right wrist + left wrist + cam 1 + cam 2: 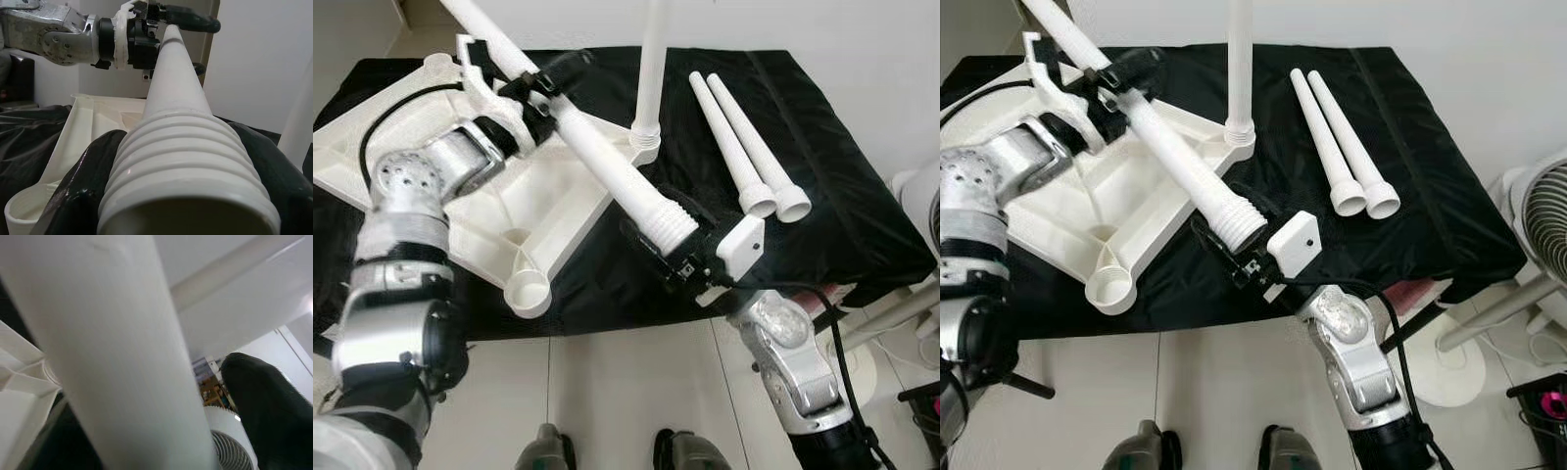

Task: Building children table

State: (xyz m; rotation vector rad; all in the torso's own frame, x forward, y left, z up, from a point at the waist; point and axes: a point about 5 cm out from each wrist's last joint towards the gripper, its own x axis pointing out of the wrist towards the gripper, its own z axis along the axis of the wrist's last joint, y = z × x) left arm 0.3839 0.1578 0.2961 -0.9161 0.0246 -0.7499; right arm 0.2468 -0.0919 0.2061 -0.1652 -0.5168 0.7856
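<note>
- Four white table legs in view. One held leg (607,162) is carried by the right gripper, slanting above the upturned tabletop (543,211), clear of it, threaded end nearest the robot.
- Right gripper (677,257) is clamped on that leg's ribbed threaded end; in the right wrist view both black fingers (78,196) hug the ribs on either side.
- Left gripper (543,83) is at the same leg further up its smooth shaft, fingers open around it. The left wrist view is mostly the shaft, with one black finger (266,406) beside it.
- Upright leg (651,69) already stands in the tabletop's corner socket on the robot's right side, at the far edge.
- Empty socket (527,291) sits at the tabletop corner closest to the robot, open end up.
- Two spare legs (749,147) lie side by side, touching, on the black cloth (832,196) to the right of the tabletop, wide ends toward the robot.
- Tabletop lies underside up on the cloth, ribs showing.
- White fan (1538,225) stands on the floor at far right, off the cloth.
- Robot's feet (548,452) are on pale floor tiles just short of the cloth edge.
</note>
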